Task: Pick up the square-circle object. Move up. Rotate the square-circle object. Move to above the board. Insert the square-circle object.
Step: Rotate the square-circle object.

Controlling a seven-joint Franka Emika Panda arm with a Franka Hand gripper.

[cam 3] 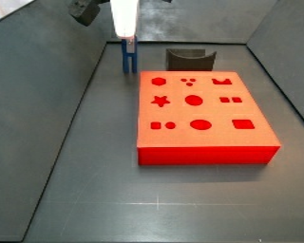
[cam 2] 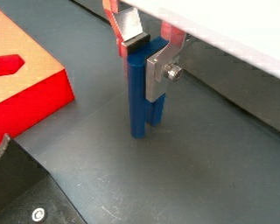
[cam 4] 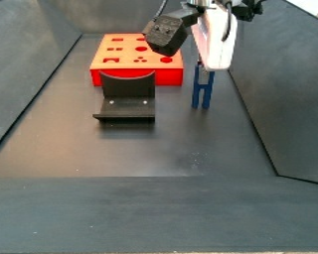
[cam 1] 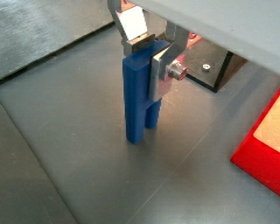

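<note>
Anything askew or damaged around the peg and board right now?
Nothing stands out. The gripper is closed on the square-circle object, which stands upright beside the board. The board lies flat and looks undamaged, and the fixture stands on the floor.

Even, soft overhead light, faint floor sheen, slight blur in wrist views.

Grey floor (cam 3: pixel 104 190): board (cam 3: pixel 203 142), fixture (cam 4: pixel 124 104), gripper (cam 1: pixel 149 54) above.
</note>
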